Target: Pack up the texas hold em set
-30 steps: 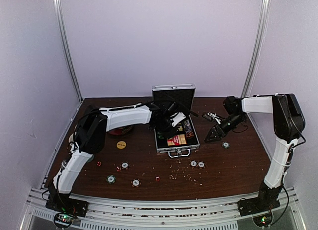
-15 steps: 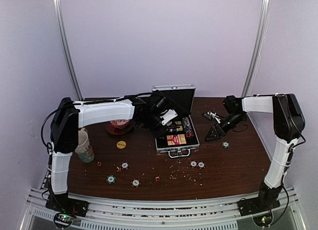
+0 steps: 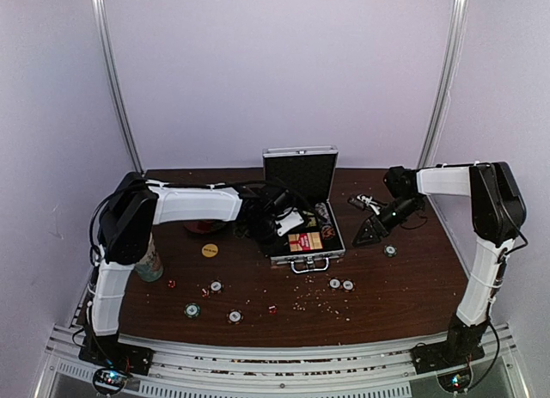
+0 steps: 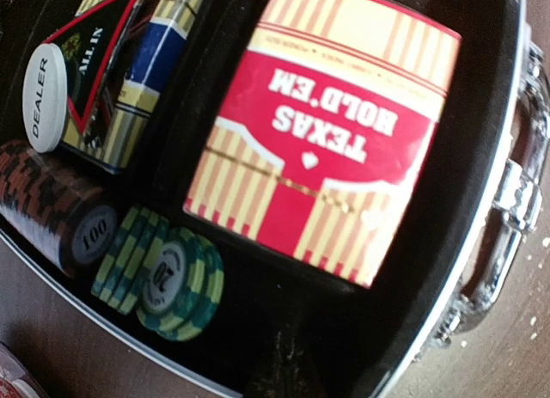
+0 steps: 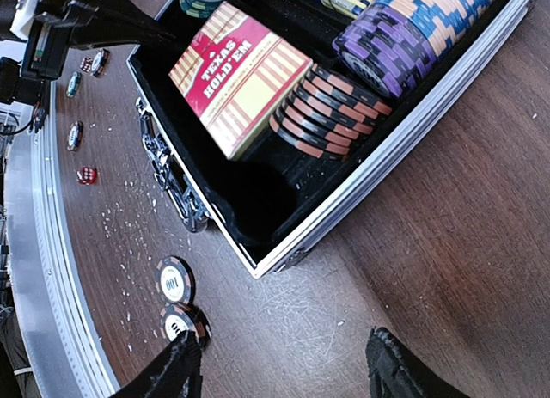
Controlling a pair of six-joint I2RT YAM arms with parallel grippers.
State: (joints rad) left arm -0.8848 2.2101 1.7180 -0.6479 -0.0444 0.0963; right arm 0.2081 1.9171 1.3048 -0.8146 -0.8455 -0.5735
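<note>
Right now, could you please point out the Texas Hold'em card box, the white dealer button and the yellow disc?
Texas Hold'em card box (image 4: pixel 322 149), left wrist view, on its red printed face.
white dealer button (image 4: pixel 43 97), left wrist view, on its lettered face.
yellow disc (image 3: pixel 210 250), top external view, on its centre.

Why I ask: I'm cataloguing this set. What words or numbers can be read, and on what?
"TEXAS HOLD'EM": card box
"DEALER": white disc
"ALL IN": red-edged black triangle
"100": dark stacked chip
"20": green chip
"100": loose chip on table
Print on the yellow disc: too small to read.
</note>
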